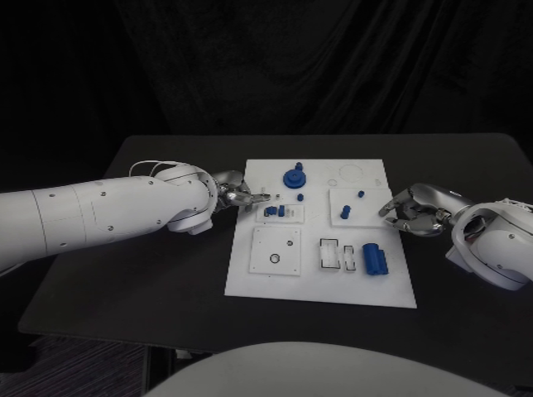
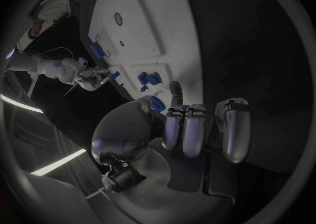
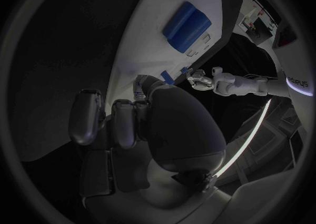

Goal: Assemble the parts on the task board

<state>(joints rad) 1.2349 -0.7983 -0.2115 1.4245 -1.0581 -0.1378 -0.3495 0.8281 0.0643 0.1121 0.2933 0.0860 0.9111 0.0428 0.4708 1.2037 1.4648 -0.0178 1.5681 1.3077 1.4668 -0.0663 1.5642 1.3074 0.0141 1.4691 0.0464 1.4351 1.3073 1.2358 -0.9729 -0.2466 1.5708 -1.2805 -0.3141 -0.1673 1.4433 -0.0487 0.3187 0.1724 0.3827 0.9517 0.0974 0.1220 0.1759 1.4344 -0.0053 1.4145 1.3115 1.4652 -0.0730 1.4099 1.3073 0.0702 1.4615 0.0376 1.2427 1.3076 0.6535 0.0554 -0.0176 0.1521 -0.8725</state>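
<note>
The white task board [image 1: 320, 285] lies in the middle of the black table. On it are a round blue part [image 1: 294, 176], a small blue peg [image 1: 301, 197], blue parts [image 1: 276, 212] near its left edge, small blue pieces [image 1: 345, 211] and a blue block [image 1: 374, 258]. My left hand [image 1: 237, 194] is at the board's left edge, one finger stretched over it toward the blue parts [image 2: 145, 79]. A blue piece [image 2: 157, 103] shows right between its thumb and that finger; whether it is held I cannot tell. My right hand [image 1: 412, 211] hovers at the board's right edge, fingers loosely bent and holding nothing.
A square plate with a ring [image 1: 276, 248] and an open rectangular slot [image 1: 328, 254] sit on the board's near half. Bare black table [image 1: 159, 281] lies on both sides of the board. A dark curtain hangs behind.
</note>
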